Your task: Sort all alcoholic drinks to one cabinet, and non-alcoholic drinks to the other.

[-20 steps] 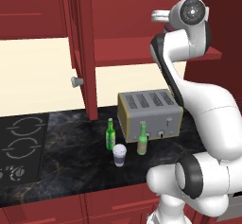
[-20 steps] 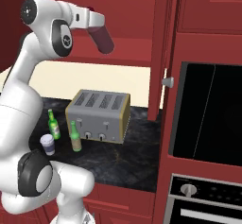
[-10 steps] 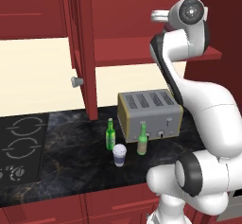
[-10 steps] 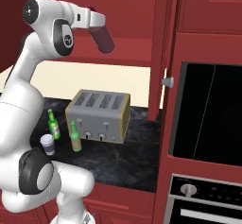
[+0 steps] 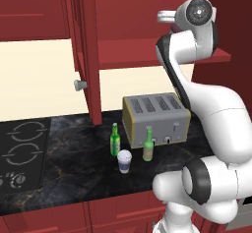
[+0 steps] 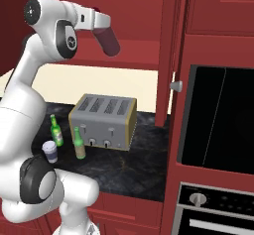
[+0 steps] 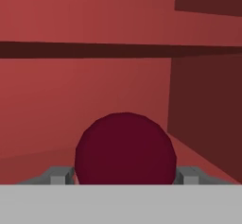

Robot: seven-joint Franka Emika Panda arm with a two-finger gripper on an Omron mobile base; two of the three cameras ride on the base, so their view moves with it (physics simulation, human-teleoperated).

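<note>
My gripper (image 6: 100, 27) is raised at cabinet height and shut on the wide maroon juice bottle (image 6: 108, 41), which slants down from it. In the hand view the bottle's round dark red end (image 7: 125, 147) sits between my two fingertips (image 7: 59, 175), facing the red cabinet interior. On the dark counter in front of the toaster stand the bright green bottle (image 5: 114, 141) (image 6: 56, 131), the paler olive bottle (image 5: 148, 146) (image 6: 79, 144) and the white lidded cup (image 5: 124, 161) (image 6: 49, 151), all upright and apart.
A four-slot toaster (image 5: 155, 119) (image 6: 104, 122) sits at the back of the counter. An open cabinet door (image 5: 86, 50) (image 6: 168, 55) hangs edge-on above it. A cooktop (image 5: 19, 148) lies to the left, a wall oven (image 6: 218, 120) to the right.
</note>
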